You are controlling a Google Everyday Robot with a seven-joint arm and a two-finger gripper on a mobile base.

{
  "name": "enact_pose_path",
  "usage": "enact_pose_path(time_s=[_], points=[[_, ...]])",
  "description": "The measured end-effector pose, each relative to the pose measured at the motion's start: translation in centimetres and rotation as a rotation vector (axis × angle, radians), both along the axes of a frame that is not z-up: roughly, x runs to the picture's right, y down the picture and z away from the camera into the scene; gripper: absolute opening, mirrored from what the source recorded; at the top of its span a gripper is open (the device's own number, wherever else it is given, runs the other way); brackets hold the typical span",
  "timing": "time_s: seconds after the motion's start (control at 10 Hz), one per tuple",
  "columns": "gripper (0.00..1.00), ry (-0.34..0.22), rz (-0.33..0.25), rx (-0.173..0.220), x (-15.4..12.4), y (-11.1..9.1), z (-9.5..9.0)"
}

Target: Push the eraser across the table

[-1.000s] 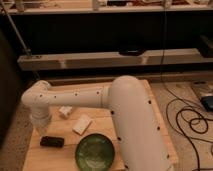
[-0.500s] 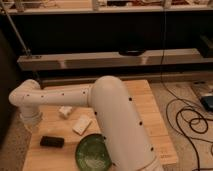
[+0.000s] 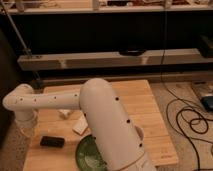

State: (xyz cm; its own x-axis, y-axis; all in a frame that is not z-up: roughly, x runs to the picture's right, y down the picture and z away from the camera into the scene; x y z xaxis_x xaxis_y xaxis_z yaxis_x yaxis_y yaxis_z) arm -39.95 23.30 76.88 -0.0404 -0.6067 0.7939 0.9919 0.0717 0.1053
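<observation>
The table carries the eraser, a green bowl, and a pale block; the pincer is hidden.

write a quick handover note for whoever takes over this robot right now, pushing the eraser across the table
Gripper: at the table's left edge, hanging from the white arm's end just above and left of the eraser.
Eraser: lying flat on the table, front-left, apart from the gripper.
Nearby: green bowl to its right at the front edge, pale block behind and right of it.
Done: arm brought beside the eraser.
Left: make contact and push it across the table, probably steering clear of the bowl.
</observation>
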Motion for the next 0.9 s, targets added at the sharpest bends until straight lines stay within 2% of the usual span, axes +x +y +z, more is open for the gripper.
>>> enact_pose_path(time_s=[0.6, 0.9], points=[[0.0, 0.034, -0.021, -0.045, 0.7, 4.8, -0.8], [0.0, 0.066, -0.005, -0.06, 1.6, 5.8, -0.7]])
